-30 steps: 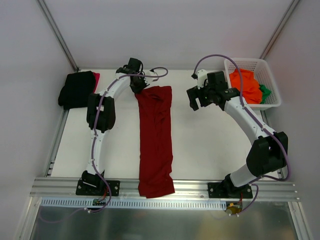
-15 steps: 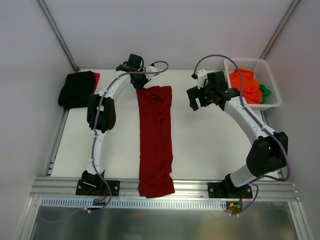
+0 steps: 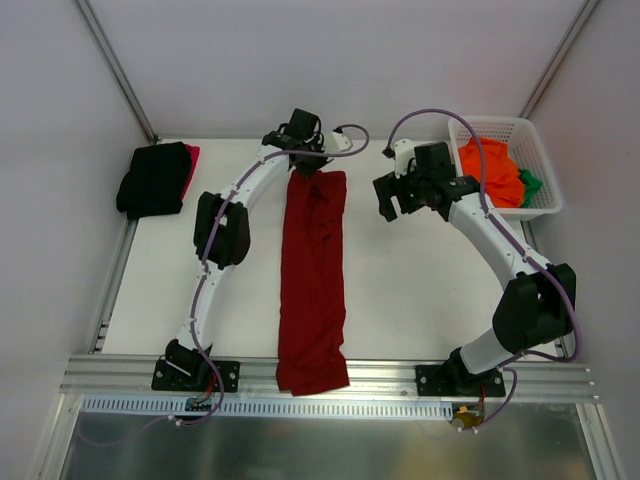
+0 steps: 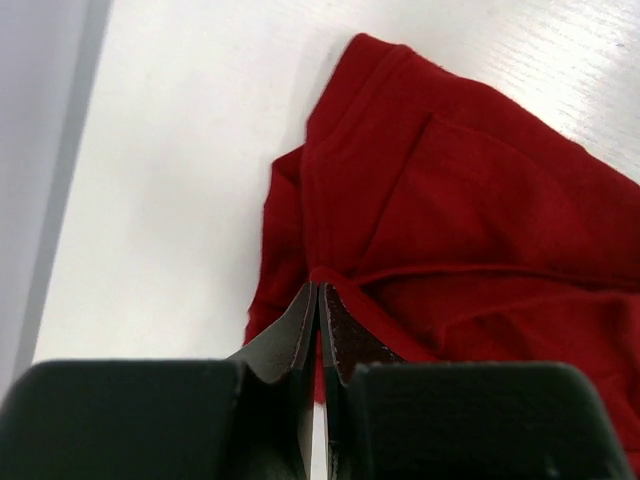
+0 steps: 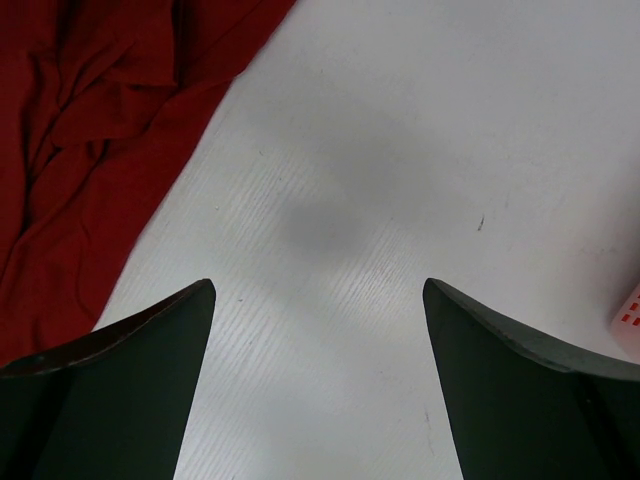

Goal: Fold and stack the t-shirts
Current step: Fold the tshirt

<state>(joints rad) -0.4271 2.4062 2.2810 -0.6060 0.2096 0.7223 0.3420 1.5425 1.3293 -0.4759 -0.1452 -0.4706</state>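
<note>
A long t-shirt (image 3: 313,280) lies down the middle of the table (image 3: 420,290), running from the far side to the near edge, where its end hangs over the rail (image 3: 400,375). In the far left corner sit the folded t-shirts (image 3: 152,178), one on another. In the far right corner stands a basket (image 3: 545,190) with bundled t-shirts (image 3: 490,172) in it. The left claw (image 3: 304,170) is at the long t-shirt's far end, pinched onto the cloth. The right claw (image 3: 393,203) hangs between that end and the basket, over bare table.
</note>
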